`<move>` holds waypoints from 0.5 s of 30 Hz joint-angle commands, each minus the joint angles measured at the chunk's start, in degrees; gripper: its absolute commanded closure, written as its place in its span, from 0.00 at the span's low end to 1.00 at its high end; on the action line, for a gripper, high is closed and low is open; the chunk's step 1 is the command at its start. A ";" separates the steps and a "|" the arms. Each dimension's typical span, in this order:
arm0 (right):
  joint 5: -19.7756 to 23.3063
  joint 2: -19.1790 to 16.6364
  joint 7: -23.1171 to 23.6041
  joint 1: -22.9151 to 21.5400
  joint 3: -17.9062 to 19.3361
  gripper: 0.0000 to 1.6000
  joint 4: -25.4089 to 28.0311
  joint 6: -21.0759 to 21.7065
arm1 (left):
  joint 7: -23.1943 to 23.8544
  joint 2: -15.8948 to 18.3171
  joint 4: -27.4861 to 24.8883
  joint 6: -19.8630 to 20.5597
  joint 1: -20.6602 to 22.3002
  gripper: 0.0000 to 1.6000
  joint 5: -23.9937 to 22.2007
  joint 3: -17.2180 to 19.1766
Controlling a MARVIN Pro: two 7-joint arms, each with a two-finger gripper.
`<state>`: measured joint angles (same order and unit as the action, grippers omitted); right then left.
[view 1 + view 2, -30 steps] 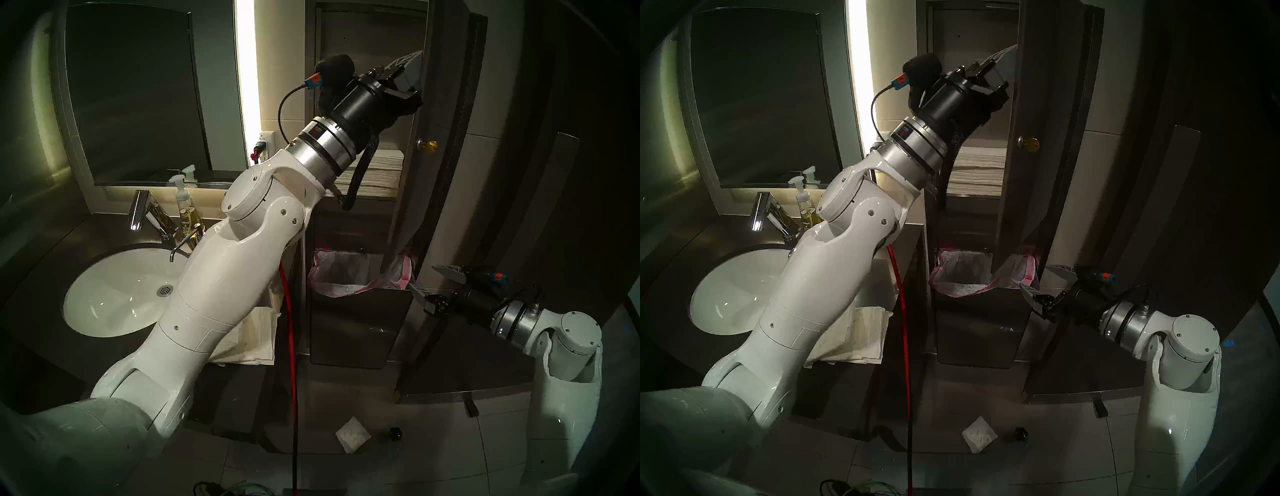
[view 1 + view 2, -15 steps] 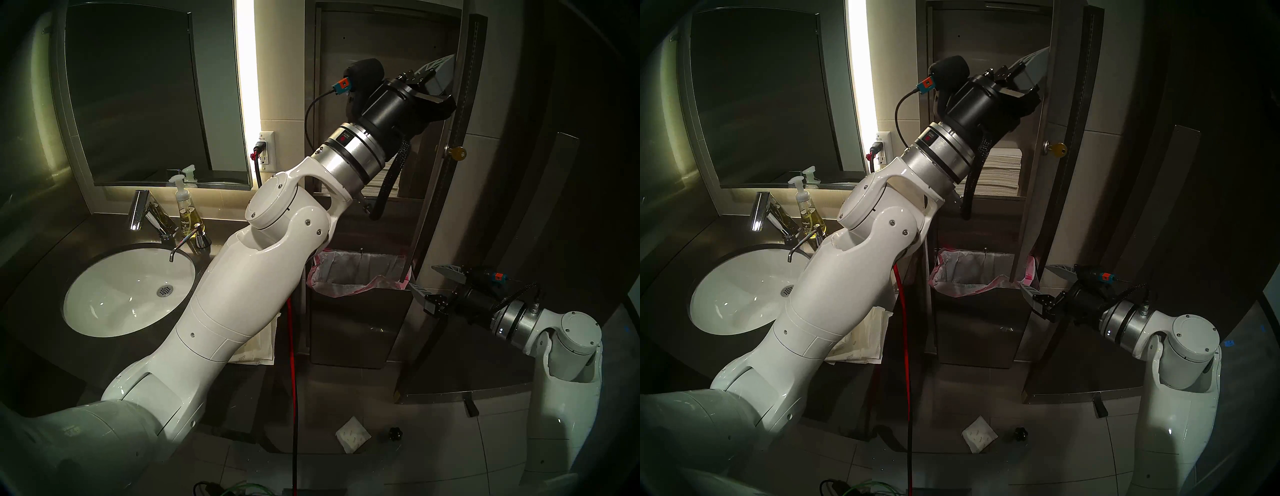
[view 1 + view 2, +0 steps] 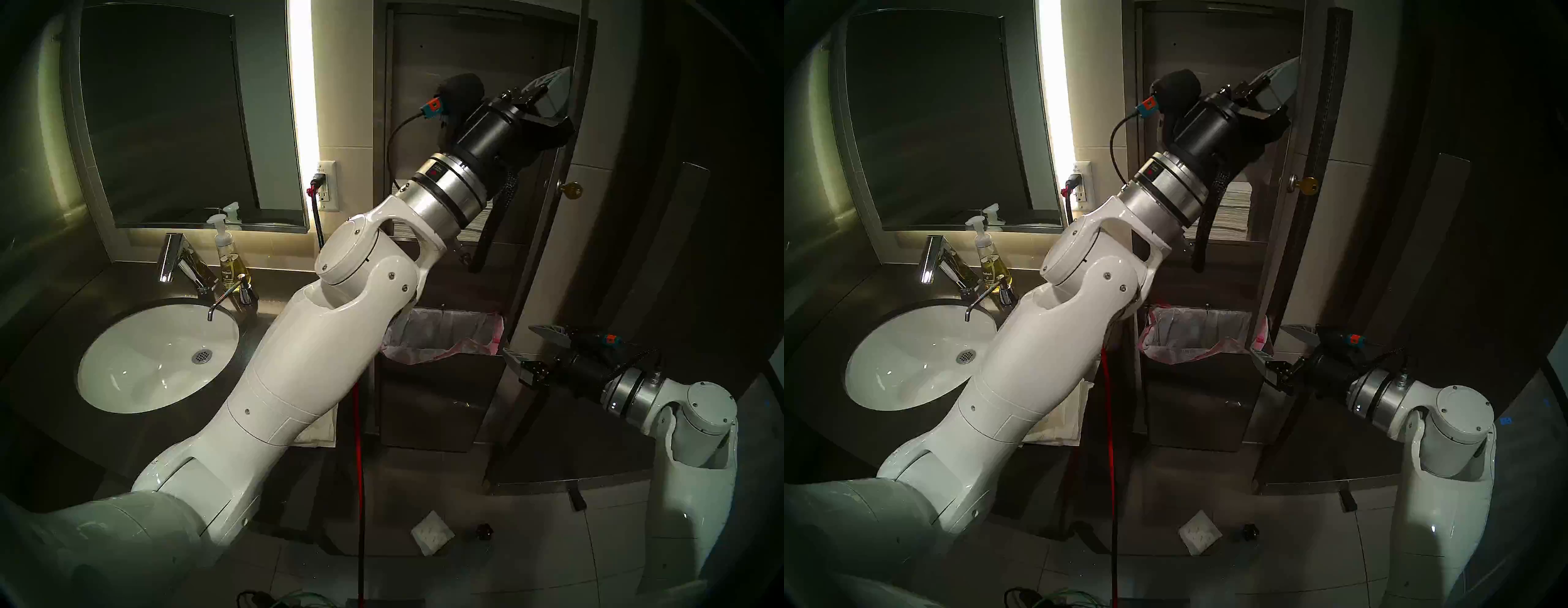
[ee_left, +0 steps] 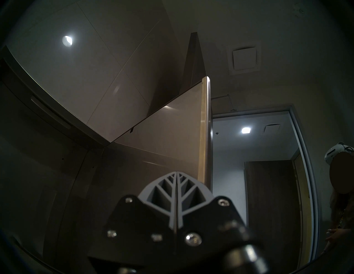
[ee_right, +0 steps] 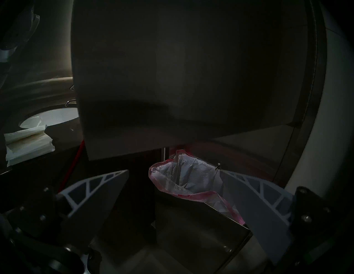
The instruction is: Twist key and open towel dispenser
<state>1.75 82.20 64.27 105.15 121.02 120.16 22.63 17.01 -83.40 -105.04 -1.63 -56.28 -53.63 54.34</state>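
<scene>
With jaws pressed together and empty, left gripper [image 3: 551, 83] upper right of frame against brushed-steel towel dispenser [image 3: 479, 51] door's inner face: best nudged gently outward, clear of amber-headed key [image 3: 570, 189] mid-right. Right gripper [image 3: 524, 346] spread, idle, lower right.

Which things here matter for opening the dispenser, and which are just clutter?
Job:
- towel dispenser, door swung open
- key in the door lock
- left gripper, jaws shut, against the door

Lying about:
- soap bottle
- waste bin
- folded paper towel on the floor
- right gripper, jaws open, idle
</scene>
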 commanded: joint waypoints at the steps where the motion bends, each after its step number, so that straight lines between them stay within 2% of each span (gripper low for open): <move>1: -0.10 -0.12 -0.15 -0.39 -0.14 0.00 0.39 0.14 | 0.65 -0.90 0.26 -0.44 1.34 1.00 -0.46 0.50; 15: -0.11 -0.12 -0.15 -0.39 -0.14 0.00 0.39 0.15 | 1.44 -0.28 1.02 -0.52 1.23 1.00 -0.83 1.53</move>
<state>1.75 82.19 64.27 105.14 121.02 120.16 22.63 18.15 -83.64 -103.86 -1.87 -55.98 -54.31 55.03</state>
